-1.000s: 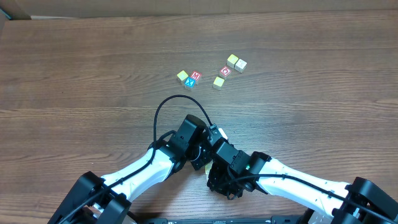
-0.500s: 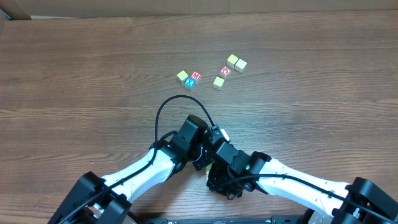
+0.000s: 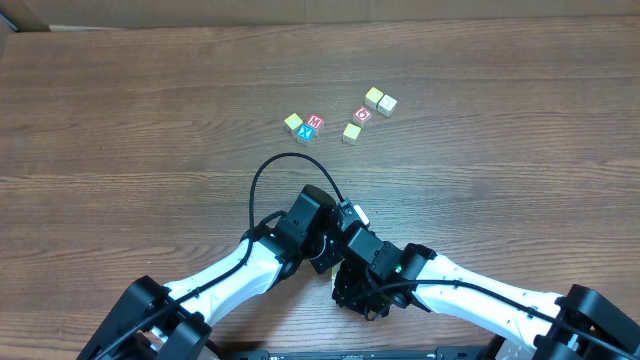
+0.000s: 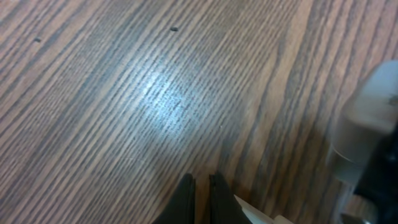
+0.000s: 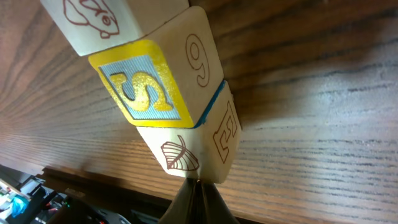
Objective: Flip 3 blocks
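- The three blocks are sitting packed together close in front of the right tool [image 5: 196, 202], near the front edge of the counter [image 3: 150, 100]. They are the fish block [image 5: 93, 18], the S block [image 5: 146, 87] with its yellow face, and the leaf block [image 5: 186, 152].
- Each block is touching the next. From this tilted wrist view I cannot tell whether they are lying in a row or partly riding on one another.
- One risk is coming from that tight packing: a nudge meant to tip one block is likely to be dragging its neighbours along, scattering them or turning the wrong one.
- A second risk is coming from the counter's edge, which is showing just beyond the cluster in the right wrist view, so a push that way could be sending a block off.
- A third risk is coming from the arms, which are folding in over the same spot in the overhead view and could be knocking each other or hiding the blocks.
- The right tool is sitting fully closed and holding nothing, with its tips meeting in a point right at the lower corner of the leaf block and seemingly touching it.
- The left tool [image 4: 200, 196] is also closed with nothing between its tips, hanging over bare wood.
- Neither tool is gripping anything, so a grasp will be needing the jaws opened first.
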You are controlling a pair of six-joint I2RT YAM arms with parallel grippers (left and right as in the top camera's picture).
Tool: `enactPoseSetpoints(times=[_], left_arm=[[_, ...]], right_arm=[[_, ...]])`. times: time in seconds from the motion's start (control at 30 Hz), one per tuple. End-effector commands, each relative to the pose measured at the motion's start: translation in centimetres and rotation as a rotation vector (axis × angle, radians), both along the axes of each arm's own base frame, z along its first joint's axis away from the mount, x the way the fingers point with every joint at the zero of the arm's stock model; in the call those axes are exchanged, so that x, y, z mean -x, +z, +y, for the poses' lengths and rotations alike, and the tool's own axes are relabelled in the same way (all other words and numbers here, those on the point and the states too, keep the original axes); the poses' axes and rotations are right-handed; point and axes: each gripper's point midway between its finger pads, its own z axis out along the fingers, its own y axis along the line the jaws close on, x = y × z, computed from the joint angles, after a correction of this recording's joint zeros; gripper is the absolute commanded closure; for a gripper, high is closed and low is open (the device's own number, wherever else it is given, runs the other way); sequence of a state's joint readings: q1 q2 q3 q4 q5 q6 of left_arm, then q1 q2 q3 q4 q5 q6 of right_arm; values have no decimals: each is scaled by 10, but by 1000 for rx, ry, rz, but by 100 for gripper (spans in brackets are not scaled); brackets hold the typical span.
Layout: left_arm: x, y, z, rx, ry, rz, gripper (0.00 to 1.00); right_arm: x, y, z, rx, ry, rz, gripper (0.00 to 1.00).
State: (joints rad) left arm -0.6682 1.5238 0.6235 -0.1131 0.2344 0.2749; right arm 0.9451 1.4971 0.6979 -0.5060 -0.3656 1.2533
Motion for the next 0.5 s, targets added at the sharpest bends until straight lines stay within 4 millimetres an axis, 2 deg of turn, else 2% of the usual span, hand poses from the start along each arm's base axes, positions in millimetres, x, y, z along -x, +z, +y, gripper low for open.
enactPoseSetpoints(times=[0.0,0.47], left_arm=[[1,-2,-2,4,24,12,96],[-6,0,-2,6,54,-11,96]], right_arm=[[-11,-1,-2,17,-23,-50,96],[-11,-1,-1,16,-20,-51,96]])
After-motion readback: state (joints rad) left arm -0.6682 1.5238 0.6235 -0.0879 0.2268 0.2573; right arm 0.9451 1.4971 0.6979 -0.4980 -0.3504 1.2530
